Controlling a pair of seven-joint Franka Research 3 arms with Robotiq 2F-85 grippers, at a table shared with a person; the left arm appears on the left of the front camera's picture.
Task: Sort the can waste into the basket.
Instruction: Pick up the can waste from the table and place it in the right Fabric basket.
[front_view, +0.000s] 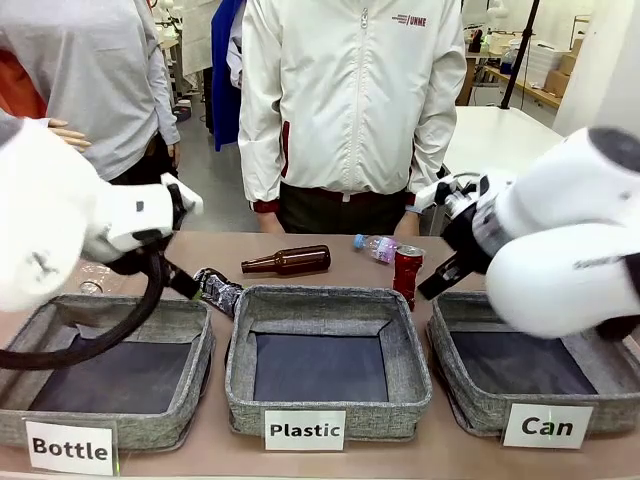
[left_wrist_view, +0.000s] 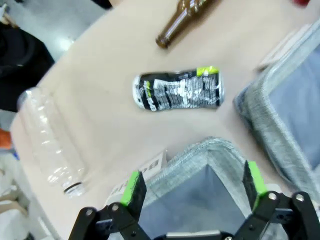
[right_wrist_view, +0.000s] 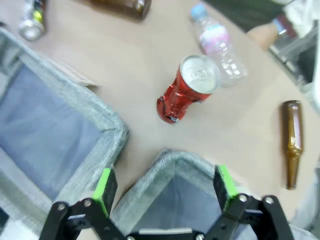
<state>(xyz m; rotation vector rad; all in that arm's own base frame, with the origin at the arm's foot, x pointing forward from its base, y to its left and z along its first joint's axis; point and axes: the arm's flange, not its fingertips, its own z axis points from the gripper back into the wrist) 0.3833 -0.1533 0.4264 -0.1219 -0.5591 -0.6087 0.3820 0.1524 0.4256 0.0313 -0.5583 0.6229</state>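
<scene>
Tabletop: we see a tan tabletop with three grey bins in a row, the Bottle bin, the Plastic bin and the Can basket.
Room: a person in a white jacket stands at the far side.
Red can: upright and dented, on the tabletop just behind the Can basket's corner, outside it.
Dark can: lying on its side near the rear corners of the Bottle and Plastic bins.
Left arm: we find the left fingers spread wide, holding nothing, over the Bottle bin's corner.
Right arm: the right fingers are spread wide, holding nothing, over the Can basket's corner, with the red can beyond.
</scene>
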